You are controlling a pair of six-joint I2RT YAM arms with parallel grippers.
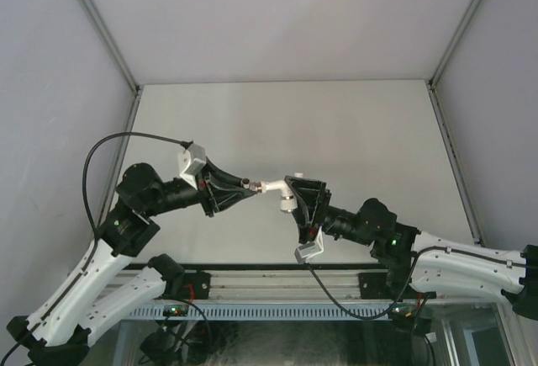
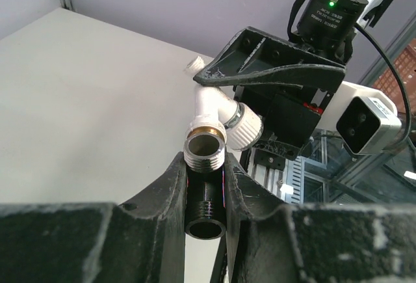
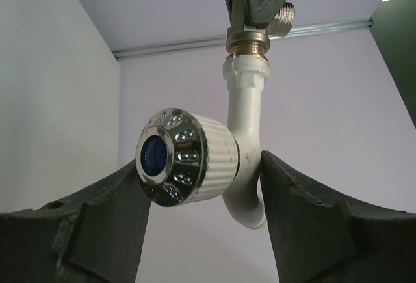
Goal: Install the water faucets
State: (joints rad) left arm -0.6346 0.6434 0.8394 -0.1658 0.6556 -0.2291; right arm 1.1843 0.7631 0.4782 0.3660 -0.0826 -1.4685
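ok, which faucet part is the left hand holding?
The dark threaded fitting, clamped in the left hand; the white knobbed tap sits within the right hand.

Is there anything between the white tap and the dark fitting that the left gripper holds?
Nothing visible. The white tap, between the fingers of the right gripper, meets the silvery threaded end of the dark fitting clamped in the left gripper. Whether it is screwed in cannot be told.

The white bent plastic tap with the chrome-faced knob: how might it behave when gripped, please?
The white bent plastic tap looks rigid, probably light. Its smooth round pipe may swivel in the right gripper; the ribbed knob likely grips better.
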